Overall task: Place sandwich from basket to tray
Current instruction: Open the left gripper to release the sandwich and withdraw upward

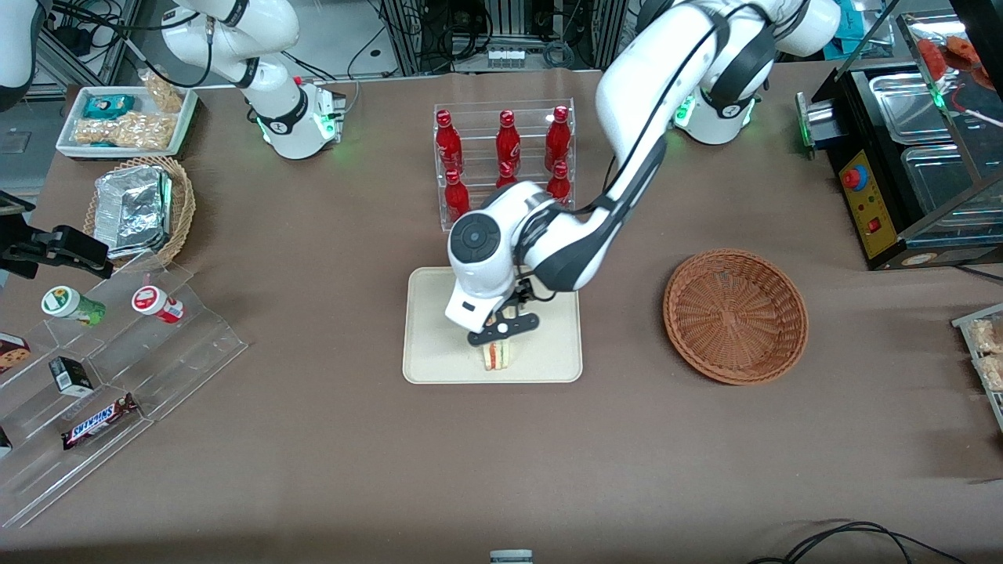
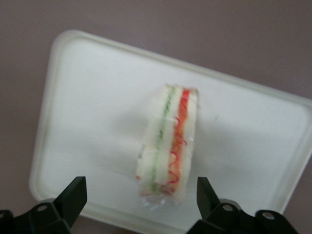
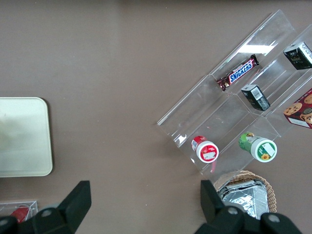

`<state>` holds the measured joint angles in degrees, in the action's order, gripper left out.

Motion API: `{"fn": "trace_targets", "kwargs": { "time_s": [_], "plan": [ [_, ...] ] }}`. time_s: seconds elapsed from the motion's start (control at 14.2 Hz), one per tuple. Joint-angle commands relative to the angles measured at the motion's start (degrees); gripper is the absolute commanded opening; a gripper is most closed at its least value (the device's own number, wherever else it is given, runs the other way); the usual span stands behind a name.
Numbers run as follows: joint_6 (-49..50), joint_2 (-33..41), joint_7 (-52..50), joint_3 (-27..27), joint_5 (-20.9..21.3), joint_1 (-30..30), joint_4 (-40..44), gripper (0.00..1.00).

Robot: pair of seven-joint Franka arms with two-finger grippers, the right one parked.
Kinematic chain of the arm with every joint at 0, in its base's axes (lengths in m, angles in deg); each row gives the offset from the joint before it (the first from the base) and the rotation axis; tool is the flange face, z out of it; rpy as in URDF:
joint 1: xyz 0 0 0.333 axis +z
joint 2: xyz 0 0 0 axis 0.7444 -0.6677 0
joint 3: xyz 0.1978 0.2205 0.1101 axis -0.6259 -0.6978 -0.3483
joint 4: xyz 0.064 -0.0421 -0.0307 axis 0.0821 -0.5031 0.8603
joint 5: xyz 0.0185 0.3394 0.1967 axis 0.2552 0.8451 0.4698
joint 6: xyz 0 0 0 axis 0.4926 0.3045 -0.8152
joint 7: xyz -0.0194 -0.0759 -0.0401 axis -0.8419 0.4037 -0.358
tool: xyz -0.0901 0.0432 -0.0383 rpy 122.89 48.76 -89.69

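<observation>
Two black fingertips [image 2: 73, 195] stand wide apart on my gripper [image 1: 502, 331], with nothing between them; the jaws are open and clear of the load. Directly below them one sandwich [image 2: 168, 144] rests on the tray [image 1: 431, 356], standing on its edge with the green and red filling stripes facing up at the wrist camera, near the tray edge closest to the front camera. From the wrist view I see a gap on both sides between fingers and bread, so I judge the release done. One basket [image 1: 735, 315], the reddish-brown one, sits toward the working arm's end of the table with nothing in it.

So the carry looks finished; what I reckon remains is lifting the arm away without nudging the wedge over.

My count beyond that: one paler basket holding a foil packet [image 1: 135, 207], six red bottles [image 1: 508, 142] in a clear rack, and one Snickers bar [image 1: 99, 421] on the acrylic steps.
</observation>
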<state>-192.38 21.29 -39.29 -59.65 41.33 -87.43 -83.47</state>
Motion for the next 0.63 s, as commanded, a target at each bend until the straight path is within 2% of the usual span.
{"fn": "trace_targets", "kwargs": {
  "time_s": [0.0,0.07,0.14,0.42,0.56],
  "plan": [
    [8.3,12.7,2.0,0.2,-3.6,7.1,-2.8,1.00],
    [11.2,15.5,5.4,0.1,-6.2,9.0,-3.6,1.00],
    [15.1,18.2,8.4,-0.1,-7.0,10.7,-4.8,1.00],
    [24.8,28.6,21.4,0.0,-8.6,22.6,-10.8,1.00],
    [31.9,31.4,28.9,0.0,-9.8,28.6,-11.1,1.00]
  ]
}}
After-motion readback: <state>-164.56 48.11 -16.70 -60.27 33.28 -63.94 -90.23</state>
